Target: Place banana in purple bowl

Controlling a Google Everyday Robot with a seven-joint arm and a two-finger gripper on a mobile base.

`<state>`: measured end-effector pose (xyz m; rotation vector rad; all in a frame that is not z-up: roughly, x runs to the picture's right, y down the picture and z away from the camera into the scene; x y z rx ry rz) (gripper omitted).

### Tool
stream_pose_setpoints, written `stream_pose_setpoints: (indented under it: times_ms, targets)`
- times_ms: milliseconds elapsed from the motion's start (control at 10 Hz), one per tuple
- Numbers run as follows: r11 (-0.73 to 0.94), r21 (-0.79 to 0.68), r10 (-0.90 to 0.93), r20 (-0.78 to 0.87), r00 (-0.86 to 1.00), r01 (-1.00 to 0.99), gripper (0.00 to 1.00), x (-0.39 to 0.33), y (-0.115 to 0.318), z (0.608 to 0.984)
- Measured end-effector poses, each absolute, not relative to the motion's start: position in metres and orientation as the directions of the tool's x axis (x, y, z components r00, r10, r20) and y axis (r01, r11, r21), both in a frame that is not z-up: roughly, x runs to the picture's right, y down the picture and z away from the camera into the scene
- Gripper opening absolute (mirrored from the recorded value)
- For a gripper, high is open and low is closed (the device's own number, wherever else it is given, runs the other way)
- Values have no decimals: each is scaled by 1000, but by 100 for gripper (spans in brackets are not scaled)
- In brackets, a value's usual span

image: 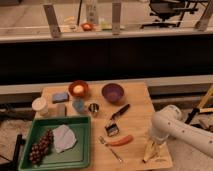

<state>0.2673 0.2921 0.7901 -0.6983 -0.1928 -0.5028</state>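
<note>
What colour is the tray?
Green tray, clearest in the camera view. The gripper is down at the banana, front right.

Smooth white tubular arm [176, 131] with one bulbous rounded joint; gripper [152, 143] near right, just under that joint.

The arm [186, 134] runs off the right edge. Its claw [152, 141] sits low at the tabletop's [137, 107] front right, against the banana [149, 152], covering its upper end. The far chair [165, 10] is cropped at the top.

One high view faces the table [140, 107]; tool [150, 148] at lower right.
</note>
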Motion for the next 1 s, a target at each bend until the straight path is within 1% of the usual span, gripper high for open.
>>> stream_pose_setpoints:
  times_ms: [100, 300, 600, 700, 800, 900, 1000]
  targets:
    - [660, -559, -377, 332, 865, 502, 78, 268, 293, 787]
    - [671, -546, -378, 329, 865, 501, 60, 267, 295, 785]
    - [682, -541, -373, 322, 870, 493, 30, 270, 293, 785]
    - [684, -541, -371, 319, 872, 489, 21, 271, 289, 784]
    - [683, -546, -369, 315, 874, 485, 10, 273, 284, 784]
    - [681, -548, -370, 313, 875, 485, 2, 275, 277, 784]
    - [677, -552, -370, 316, 874, 486, 0, 276, 271, 783]
